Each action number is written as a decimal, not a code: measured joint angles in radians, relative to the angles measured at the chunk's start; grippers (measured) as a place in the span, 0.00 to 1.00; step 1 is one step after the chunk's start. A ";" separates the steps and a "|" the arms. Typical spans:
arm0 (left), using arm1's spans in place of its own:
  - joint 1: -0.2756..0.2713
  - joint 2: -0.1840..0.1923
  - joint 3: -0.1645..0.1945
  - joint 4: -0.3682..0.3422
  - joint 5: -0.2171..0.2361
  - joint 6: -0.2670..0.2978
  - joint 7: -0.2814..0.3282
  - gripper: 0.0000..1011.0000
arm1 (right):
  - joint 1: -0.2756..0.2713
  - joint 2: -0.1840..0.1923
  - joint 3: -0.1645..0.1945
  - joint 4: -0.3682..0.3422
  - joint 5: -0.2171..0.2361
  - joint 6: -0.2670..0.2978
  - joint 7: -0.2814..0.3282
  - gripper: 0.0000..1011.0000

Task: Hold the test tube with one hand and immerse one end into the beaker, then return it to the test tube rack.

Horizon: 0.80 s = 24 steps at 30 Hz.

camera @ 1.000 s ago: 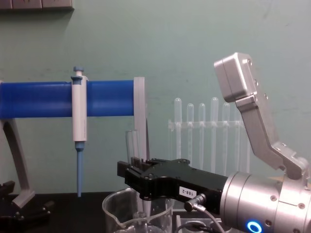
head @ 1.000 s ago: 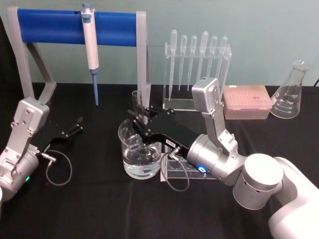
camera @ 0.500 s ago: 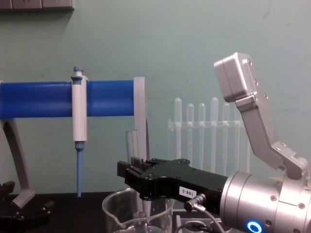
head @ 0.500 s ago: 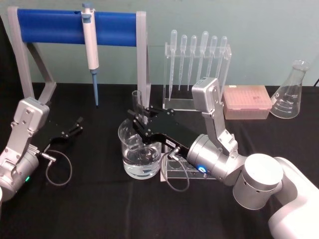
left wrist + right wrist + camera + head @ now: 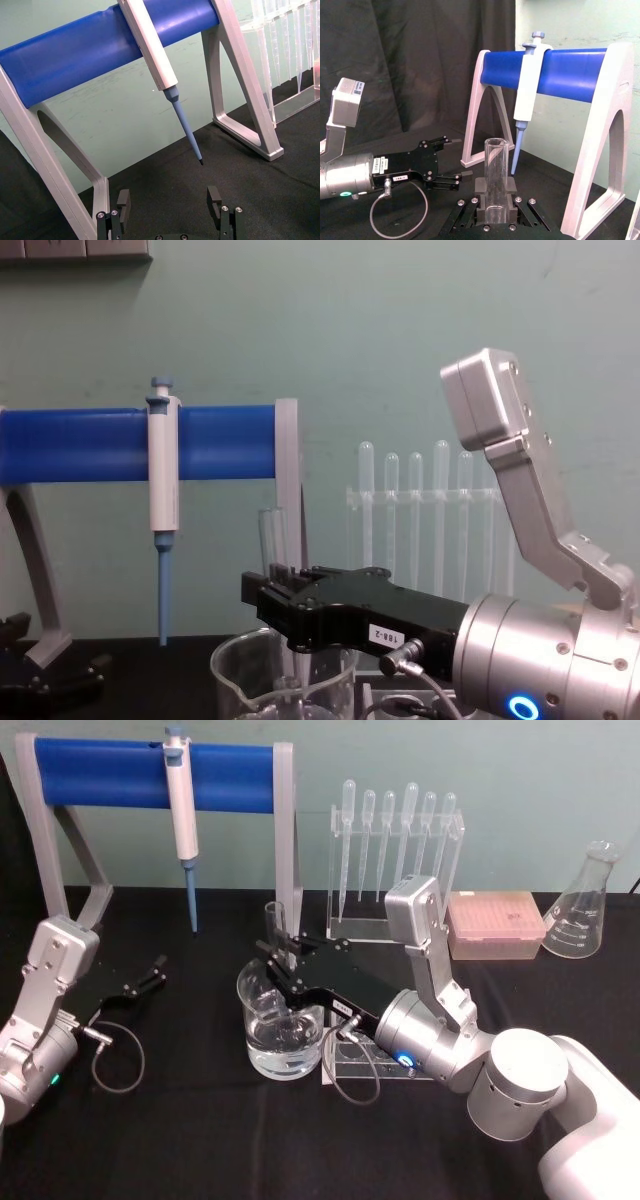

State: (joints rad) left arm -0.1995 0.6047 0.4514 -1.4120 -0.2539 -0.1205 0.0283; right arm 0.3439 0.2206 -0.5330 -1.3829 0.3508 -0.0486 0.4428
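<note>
The test tube [image 5: 275, 923] stands upright with its open mouth up, and my right gripper [image 5: 284, 966] is shut on its middle. Its lower end reaches down inside the beaker [image 5: 262, 1045], which holds clear liquid. From the chest the tube [image 5: 270, 536] rises above the black right gripper [image 5: 268, 598] over the beaker's rim [image 5: 232, 658]. The right wrist view has the tube [image 5: 496, 167] clamped between the fingers [image 5: 481, 187]. My left gripper [image 5: 150, 976] rests open on the table at the left, apart from the beaker; its fingers [image 5: 123, 200] stand wide apart.
A white-and-blue micropipette [image 5: 182, 815] hangs on the blue-barred stand [image 5: 100, 772] behind. A rack of plastic pipettes [image 5: 395, 850], a pink tip box [image 5: 495, 925] and a conical flask [image 5: 585, 905] stand at the back right. A clear rack [image 5: 350, 1070] lies under my right arm.
</note>
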 joint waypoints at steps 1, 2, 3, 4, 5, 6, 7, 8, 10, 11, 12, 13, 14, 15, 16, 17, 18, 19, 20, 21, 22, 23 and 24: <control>0.000 0.000 0.000 0.000 0.000 0.000 0.000 0.99 | 0.000 0.000 0.000 0.000 0.000 0.000 0.000 0.22; 0.000 0.000 0.000 0.000 0.000 0.000 0.000 0.99 | 0.000 0.000 0.000 0.000 0.000 0.000 0.000 0.22; 0.000 0.000 0.000 0.000 0.000 0.000 0.000 0.99 | 0.000 0.000 0.000 0.000 0.000 0.000 0.000 0.22; 0.000 0.000 0.000 0.000 0.000 0.000 0.000 0.99 | 0.000 0.000 0.000 0.000 0.000 0.000 0.000 0.22; 0.000 0.000 0.000 0.000 0.000 0.000 0.000 0.99 | 0.000 0.000 0.000 0.000 0.000 0.000 0.000 0.22; 0.000 0.000 0.000 0.000 0.000 0.000 0.000 0.99 | 0.000 0.000 0.000 0.000 0.000 0.000 0.000 0.22; 0.000 0.000 0.000 0.000 0.000 0.000 0.000 0.99 | 0.000 0.000 0.000 0.000 0.000 0.000 0.000 0.22; 0.000 0.000 0.000 0.000 0.000 0.000 0.000 0.99 | 0.000 0.000 0.000 0.000 0.000 0.000 0.000 0.22; 0.000 0.000 0.000 0.000 0.000 0.000 0.000 0.99 | 0.000 0.000 0.000 0.000 0.000 0.000 0.000 0.22; 0.000 0.000 0.000 0.000 0.000 0.000 0.000 0.99 | 0.000 0.000 0.000 0.000 0.000 0.000 0.000 0.22; 0.000 0.000 0.000 0.000 0.000 0.000 0.000 0.99 | 0.000 0.000 0.000 0.000 0.000 0.000 0.000 0.22; 0.000 0.000 0.000 0.000 0.000 0.000 0.000 0.99 | 0.000 0.000 0.000 0.000 0.000 0.000 0.000 0.22; 0.000 0.000 0.000 0.000 0.000 0.000 0.000 0.99 | 0.000 0.000 0.000 0.000 0.000 0.000 0.000 0.22; 0.000 0.000 0.000 0.000 0.000 0.000 0.000 0.99 | 0.000 0.000 0.000 0.000 0.000 0.000 0.000 0.22; 0.000 0.000 0.000 0.000 0.000 0.000 0.000 0.99 | 0.000 0.000 0.000 0.000 0.000 0.000 0.000 0.22; 0.000 0.000 0.000 0.000 0.000 0.000 0.000 0.99 | 0.000 0.000 0.000 0.000 0.000 0.000 0.000 0.22; 0.000 0.000 0.000 0.000 0.000 0.000 0.000 0.99 | 0.000 0.000 0.000 0.000 0.000 0.000 0.000 0.22; 0.000 0.000 0.000 0.000 0.000 0.000 0.000 0.99 | 0.000 0.000 0.000 0.000 0.000 0.000 0.000 0.22; 0.000 0.000 0.000 0.000 0.000 0.000 0.000 0.99 | 0.000 0.000 0.000 0.000 0.000 0.000 0.000 0.22; 0.000 0.000 0.000 0.000 0.000 0.000 0.000 0.99 | 0.000 0.000 0.000 0.000 0.000 0.000 0.000 0.22; 0.000 0.000 0.000 0.000 0.000 0.000 0.000 0.99 | 0.000 0.000 0.000 0.000 0.000 0.000 0.000 0.22; 0.000 0.000 0.000 0.000 0.000 0.000 0.000 0.99 | 0.000 0.000 0.000 0.000 0.000 0.000 0.000 0.22; 0.000 0.000 0.000 0.000 0.000 0.000 0.000 0.99 | 0.000 0.000 0.000 0.000 0.000 0.000 0.000 0.22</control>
State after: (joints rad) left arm -0.1995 0.6047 0.4514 -1.4120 -0.2538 -0.1205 0.0283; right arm 0.3438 0.2205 -0.5330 -1.3829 0.3508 -0.0486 0.4428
